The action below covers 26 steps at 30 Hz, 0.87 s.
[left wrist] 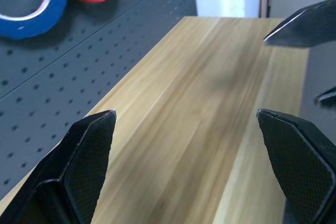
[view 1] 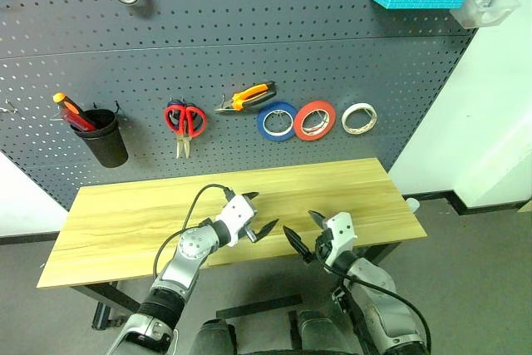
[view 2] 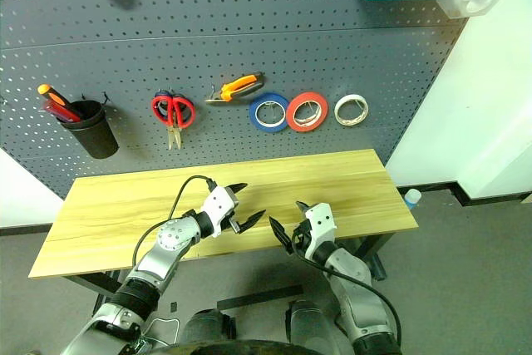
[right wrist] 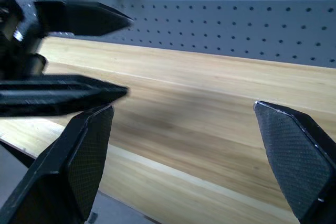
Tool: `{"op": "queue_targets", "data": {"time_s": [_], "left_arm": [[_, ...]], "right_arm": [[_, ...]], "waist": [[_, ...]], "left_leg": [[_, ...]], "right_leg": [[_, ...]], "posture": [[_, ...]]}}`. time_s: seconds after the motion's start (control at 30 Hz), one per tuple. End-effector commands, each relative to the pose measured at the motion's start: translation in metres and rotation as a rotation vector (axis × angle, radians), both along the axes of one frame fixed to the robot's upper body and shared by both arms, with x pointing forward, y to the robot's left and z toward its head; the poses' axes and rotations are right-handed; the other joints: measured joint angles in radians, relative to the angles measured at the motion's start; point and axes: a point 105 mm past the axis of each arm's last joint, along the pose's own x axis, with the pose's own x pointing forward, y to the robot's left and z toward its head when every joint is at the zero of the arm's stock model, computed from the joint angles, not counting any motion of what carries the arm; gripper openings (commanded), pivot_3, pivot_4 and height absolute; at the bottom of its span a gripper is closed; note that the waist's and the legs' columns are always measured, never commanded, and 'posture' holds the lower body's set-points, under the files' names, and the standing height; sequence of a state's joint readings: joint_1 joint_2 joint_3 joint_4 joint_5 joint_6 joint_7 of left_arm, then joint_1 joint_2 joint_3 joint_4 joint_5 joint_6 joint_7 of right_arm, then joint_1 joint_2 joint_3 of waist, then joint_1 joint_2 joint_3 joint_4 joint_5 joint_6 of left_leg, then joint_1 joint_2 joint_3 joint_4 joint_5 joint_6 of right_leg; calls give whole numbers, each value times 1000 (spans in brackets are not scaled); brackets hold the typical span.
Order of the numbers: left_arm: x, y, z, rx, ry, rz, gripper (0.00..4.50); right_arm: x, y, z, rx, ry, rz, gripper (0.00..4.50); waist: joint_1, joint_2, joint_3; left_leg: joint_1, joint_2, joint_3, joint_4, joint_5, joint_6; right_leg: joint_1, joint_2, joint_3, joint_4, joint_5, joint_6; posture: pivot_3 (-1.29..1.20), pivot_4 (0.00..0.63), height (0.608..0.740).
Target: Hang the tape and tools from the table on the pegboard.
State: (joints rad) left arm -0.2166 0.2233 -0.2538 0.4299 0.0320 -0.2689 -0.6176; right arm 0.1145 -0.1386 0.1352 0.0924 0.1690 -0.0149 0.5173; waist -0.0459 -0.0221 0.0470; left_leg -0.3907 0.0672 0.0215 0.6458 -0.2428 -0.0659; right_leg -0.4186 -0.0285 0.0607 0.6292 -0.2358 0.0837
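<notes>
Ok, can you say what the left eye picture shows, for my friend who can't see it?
Two open robot grippers, left gripper and right gripper, hover over a wooden table. Behind it, a grey pegboard holds red scissors, pliers, and blue, red and white tape.

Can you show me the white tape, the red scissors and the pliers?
white tape (view 1: 359, 118), left eye view, on its ring.
red scissors (view 1: 185, 120), left eye view, on the handles.
pliers (view 1: 252, 95), left eye view, on the orange handle.

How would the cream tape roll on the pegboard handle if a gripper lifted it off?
The cream tape roll looks thin with a wide hole, so probably light. Being round, it would likely roll if set on edge. Its narrow band may flex under a hard squeeze.
</notes>
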Motion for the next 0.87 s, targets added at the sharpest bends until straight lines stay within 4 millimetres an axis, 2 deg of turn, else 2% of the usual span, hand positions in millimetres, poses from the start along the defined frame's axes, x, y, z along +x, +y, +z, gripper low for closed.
{"op": "queue_targets", "data": {"time_s": [0.03, 0.43, 0.7, 0.87], "left_arm": [[6, -6, 12, 4, -51, -44, 4492], [14, -17, 12, 46, -76, -112, 4492], [12, -27, 10, 47, -88, -140, 4492], [13, -26, 8, 46, -86, -123, 4492]], "right_arm": [[6, 4, 14, 7, -66, -2, 4500], [8, 9, 11, 14, -73, -24, 4500], [6, 7, 6, 5, -69, -21, 4500], [6, 7, 2, 5, -63, -41, 4500]], "waist": [[0, 0, 0], [-14, 0, 0], [-29, 0, 0], [-29, 0, 0]], "left_leg": [[0, 0, 0, 0, 0, 0], [-1, 0, 0, 0, 0, 0], [-1, 0, 0, 0, 0, 0], [-1, 0, 0, 0, 0, 0]], "right_leg": [[0, 0, 0, 0, 0, 0], [0, 0, 0, 0, 0, 0], [-1, 0, 0, 0, 0, 0], [-1, 0, 0, 0, 0, 0]], "posture": [[-13, 0, 721], [-52, 0, 721], [-68, 0, 721], [-73, 0, 721]]}}
